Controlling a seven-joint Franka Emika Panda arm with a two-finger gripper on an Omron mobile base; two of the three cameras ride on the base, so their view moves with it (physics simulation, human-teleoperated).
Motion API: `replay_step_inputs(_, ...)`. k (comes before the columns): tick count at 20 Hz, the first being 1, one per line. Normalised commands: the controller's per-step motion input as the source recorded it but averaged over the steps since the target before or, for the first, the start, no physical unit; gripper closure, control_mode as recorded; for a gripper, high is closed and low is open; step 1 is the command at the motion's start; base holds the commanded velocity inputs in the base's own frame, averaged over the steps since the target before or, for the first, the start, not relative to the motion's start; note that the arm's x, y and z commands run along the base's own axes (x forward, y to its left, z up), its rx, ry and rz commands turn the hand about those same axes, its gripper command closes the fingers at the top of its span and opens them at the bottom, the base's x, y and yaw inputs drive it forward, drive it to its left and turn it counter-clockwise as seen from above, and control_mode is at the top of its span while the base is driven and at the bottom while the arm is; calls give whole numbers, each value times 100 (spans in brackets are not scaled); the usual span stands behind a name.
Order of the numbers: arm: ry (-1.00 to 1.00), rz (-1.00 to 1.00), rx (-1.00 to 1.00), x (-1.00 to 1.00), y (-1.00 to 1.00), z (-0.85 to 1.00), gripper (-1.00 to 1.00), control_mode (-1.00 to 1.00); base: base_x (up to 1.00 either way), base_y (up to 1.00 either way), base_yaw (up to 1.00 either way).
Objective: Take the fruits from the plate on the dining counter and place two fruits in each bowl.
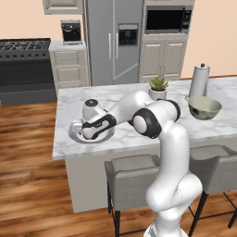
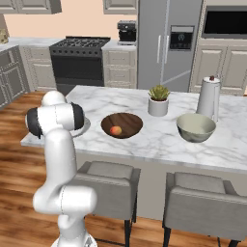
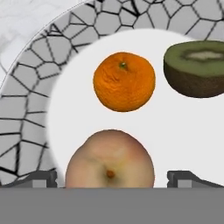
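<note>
Open end effector [image 3: 112, 177] straddles the pink fruit [image 3: 110, 158] on the plate [image 3: 26, 109], beside orange [image 3: 124, 81] and kiwi [image 3: 196, 68]; brown bowl [image 2: 122, 125] holds one fruit [image 2: 115, 130].

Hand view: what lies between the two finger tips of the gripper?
In the hand view, the pink-red fruit lies on the plate between the open gripper tips.
</note>
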Motion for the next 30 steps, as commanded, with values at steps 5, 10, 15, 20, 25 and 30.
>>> replay_step_inputs(5, 0, 0, 0, 1, 2, -33, 100, -100, 0, 0, 0)
replay_step_inputs(10, -6, 0, 0, 0, -6, 1, 100, -100, 0, 0, 0)
replay_step_inputs(15, -4, 0, 0, -9, -44, 75, 100, -100, 0, 0, 0)
replay_step_inputs(20, 0, 0, 0, -21, -71, 92, 100, -100, 0, 0, 0)
replay_step_inputs(25, 0, -3, 0, -31, -89, 82, 100, -100, 0, 0, 0)
replay_step_inputs(30, 0, -3, -1, -19, -100, 25, 100, -100, 0, 0, 0)
